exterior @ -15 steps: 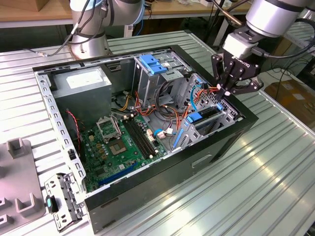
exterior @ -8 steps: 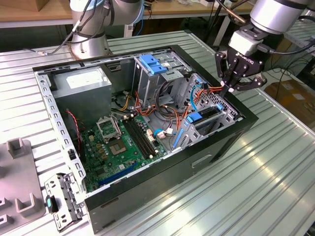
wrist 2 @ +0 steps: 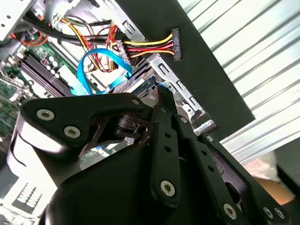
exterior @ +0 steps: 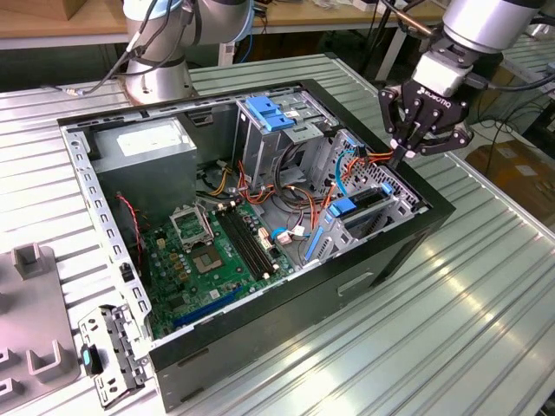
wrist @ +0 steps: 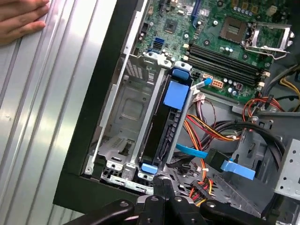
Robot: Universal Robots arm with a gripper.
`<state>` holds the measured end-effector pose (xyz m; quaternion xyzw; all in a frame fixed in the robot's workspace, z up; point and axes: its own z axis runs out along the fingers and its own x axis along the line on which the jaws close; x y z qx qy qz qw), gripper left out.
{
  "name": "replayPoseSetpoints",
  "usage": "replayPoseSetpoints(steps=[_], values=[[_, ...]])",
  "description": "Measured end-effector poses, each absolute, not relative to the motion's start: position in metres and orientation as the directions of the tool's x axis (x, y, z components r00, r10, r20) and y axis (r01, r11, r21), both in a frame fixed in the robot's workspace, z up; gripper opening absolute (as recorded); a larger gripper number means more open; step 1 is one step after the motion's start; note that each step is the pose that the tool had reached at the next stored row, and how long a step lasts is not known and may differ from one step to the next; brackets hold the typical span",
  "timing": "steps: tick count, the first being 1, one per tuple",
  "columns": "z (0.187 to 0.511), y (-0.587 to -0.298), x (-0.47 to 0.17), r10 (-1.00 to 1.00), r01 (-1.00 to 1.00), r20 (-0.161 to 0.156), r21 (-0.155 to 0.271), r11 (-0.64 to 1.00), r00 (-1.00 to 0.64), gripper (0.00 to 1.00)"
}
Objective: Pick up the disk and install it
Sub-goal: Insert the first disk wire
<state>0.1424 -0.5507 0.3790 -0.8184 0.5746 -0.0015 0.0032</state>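
- The hand (exterior: pixel 401 157) is clenched, fingertips pinched together with nothing visible between them. It is poised at one end of the disk; whether it touches the disk cannot be told.
- The disk (wrist: pixel 164 129) stands on edge in the metal drive cage (wrist: pixel 124 110), its dark body edged by a blue carrier frame.
- The cage sits in the corner of the open computer case (exterior: pixel 260 329) toward the exterior view's right.
- The case lies on the ribbed tabletop (exterior: pixel 468 329), where a person's fingers (wrist: pixel 21 18) rest beside it.
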Motion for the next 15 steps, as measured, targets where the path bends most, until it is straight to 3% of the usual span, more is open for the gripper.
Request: replayPoseSetpoints(steps=[15], values=[[0.377, -0.529, 0.166, -0.907, -0.907, 0.021, -0.008, -0.420, 0.420, 0.11]])
